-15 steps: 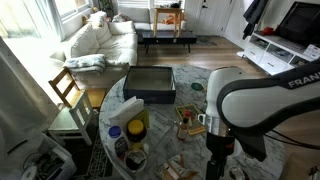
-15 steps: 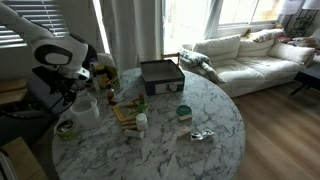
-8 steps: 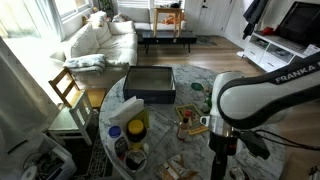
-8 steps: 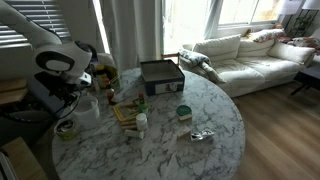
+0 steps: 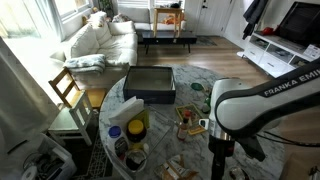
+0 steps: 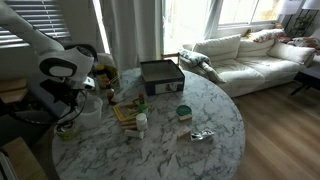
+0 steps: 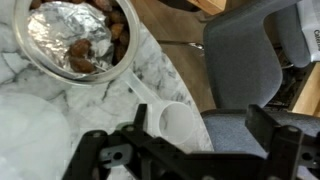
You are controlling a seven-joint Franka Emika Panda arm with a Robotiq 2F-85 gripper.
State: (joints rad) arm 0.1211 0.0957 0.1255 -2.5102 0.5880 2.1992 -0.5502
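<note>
Evidently the white robot arm (image 6: 60, 68) has dropped over the last second. In both exterior views its elbow sits lower than it did, and its wrist has settled closer to the rim of the round white marble desk (image 6: 190, 150) on the robot's side. The things on the desk show no shift between frames, except the clear white tub, which has moved a little. The dark flat box (image 6: 160, 74) remains near the far edge, and the clutter around the middle is unchanged. The wrist view places the pincer (image 7: 190, 150) directly above a small white plastic measuring scoop (image 7: 182, 125). The scoop lies on the marble close to the desk edge, with a grey upholstered chair (image 7: 245, 70) just beyond that edge. A glass bowl lined with crumpled foil (image 7: 70, 40), holding brown scraps, stands near the scoop and further in from the edge. The scoop's handle points towards the bowl, and whether they touch cannot be told. The jaws stand wide apart, one on either side of the scoop and clear of it, with nothing gripped. Judgement: the descent has brought the spread pincer into line over the scoop, which lies untouched on the desk.
</note>
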